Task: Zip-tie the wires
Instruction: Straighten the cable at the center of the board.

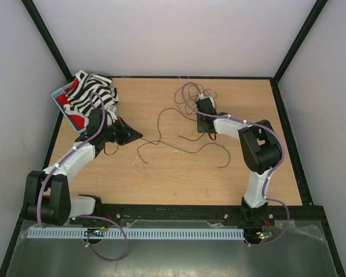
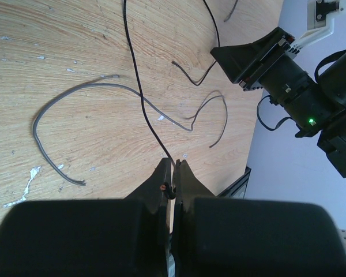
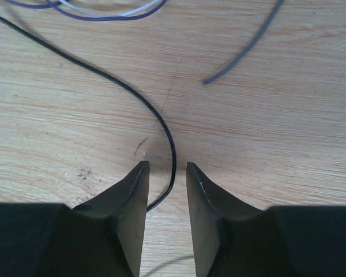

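The wires are thin dark strands strewn over the wooden table (image 1: 161, 173). A tangle (image 1: 191, 97) with purple and pale loops lies at the back middle, and long black strands (image 1: 179, 144) trail forward. My left gripper (image 1: 134, 136) is shut on the end of a black wire (image 2: 139, 86), pinched between its fingertips (image 2: 175, 164). A loose grey wire (image 2: 75, 92) lies beside it. My right gripper (image 1: 203, 104) is open and low over the table by the tangle. In the right wrist view a black wire (image 3: 132, 92) runs between its open jaws (image 3: 167, 165), not gripped.
A blue basket (image 1: 59, 93) holding a black-and-white striped cloth (image 1: 92, 92) and something red stands at the back left, just behind my left arm. A grey wire end (image 3: 242, 52) and purple and pale strands (image 3: 104, 12) lie ahead of the right fingers. Black frame bars edge the table.
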